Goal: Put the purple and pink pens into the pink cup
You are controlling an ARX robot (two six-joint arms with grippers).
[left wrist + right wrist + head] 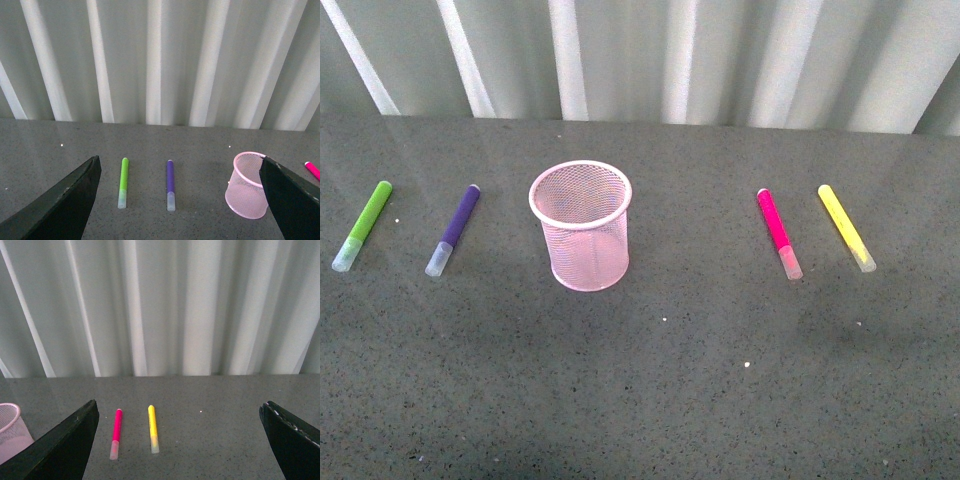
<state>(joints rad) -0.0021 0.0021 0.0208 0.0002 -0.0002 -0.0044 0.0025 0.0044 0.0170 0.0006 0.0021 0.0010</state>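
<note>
Table: open grey surface nearest the robot, and a ribbed wall closes the far edge. Pink cup stands upright, left of centre.

Purple pen lies flat left of the cup. Pink pen lies flat to the right, farther off. Both long axes run near-to-far, clear caps nearest the robot, far ends leaning toward the cup.

Green marker and yellow marker lie outermost.

Only the wrist views show the left gripper and right gripper, fingers spread wide.
</note>
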